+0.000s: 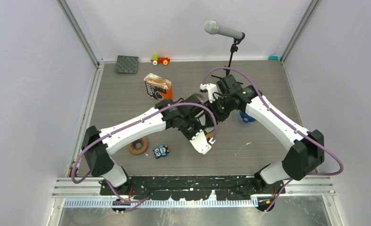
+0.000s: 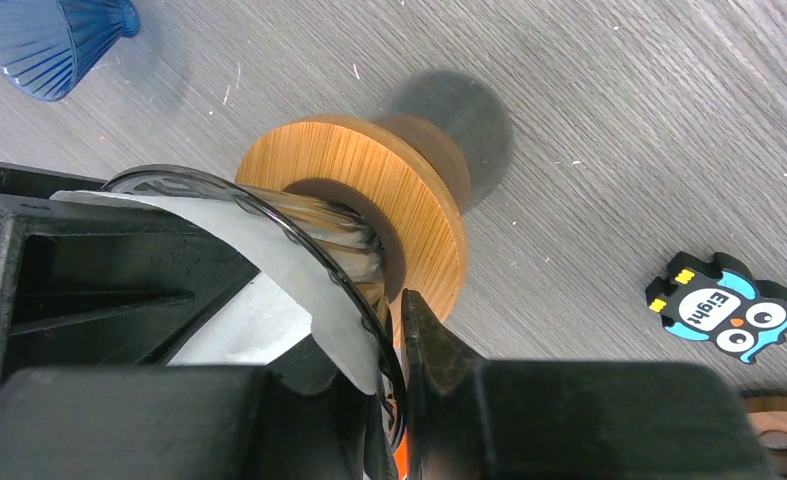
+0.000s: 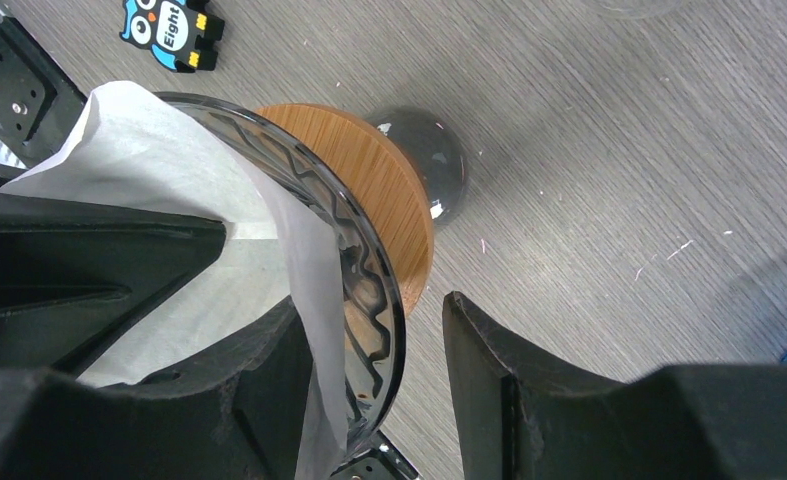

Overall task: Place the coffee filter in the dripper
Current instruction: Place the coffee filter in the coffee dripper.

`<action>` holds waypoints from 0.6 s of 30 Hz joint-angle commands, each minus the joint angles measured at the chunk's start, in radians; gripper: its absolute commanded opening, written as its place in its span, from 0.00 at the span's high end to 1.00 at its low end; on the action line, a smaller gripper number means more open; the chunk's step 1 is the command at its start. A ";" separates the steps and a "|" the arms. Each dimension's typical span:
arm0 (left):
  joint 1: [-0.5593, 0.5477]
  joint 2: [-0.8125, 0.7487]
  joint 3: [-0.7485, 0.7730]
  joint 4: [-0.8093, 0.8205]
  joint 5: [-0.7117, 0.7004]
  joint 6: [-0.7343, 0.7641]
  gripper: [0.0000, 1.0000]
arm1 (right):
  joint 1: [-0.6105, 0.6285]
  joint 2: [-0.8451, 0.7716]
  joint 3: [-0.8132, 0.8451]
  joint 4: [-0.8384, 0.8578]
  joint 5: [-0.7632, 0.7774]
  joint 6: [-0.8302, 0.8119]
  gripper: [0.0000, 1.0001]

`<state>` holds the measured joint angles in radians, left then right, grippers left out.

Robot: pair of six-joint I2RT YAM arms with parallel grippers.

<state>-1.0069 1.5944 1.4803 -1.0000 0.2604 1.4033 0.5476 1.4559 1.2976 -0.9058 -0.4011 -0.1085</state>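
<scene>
The coffee filter [image 3: 169, 170] lies inside the dripper [image 3: 374, 265] — cone axis pointing toward 2 o'clock in the right wrist view — left gripper [image 2: 389, 340] pinching paper to rim, right gripper [image 3: 369, 310] with jaws apart, astride that rim.

The word "Eight" was printed on the owl-shaped tile [image 2: 726, 312], lying at four o'clock in the left wrist view. Nothing else could be read in that view.
</scene>
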 commanded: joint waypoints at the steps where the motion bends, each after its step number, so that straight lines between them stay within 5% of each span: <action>1: -0.002 -0.035 -0.041 -0.030 -0.019 -0.006 0.95 | -0.002 -0.017 0.008 0.007 0.001 -0.014 0.46; 9: -0.003 -0.057 -0.073 -0.012 -0.027 -0.009 0.98 | -0.002 -0.014 0.012 0.003 0.001 -0.014 0.46; 18: -0.004 -0.075 -0.061 -0.001 -0.053 -0.039 0.55 | -0.002 -0.018 0.018 0.002 0.004 -0.016 0.46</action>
<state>-1.0103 1.5589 1.4246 -0.9600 0.2325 1.3876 0.5476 1.4559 1.2976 -0.9051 -0.4015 -0.1085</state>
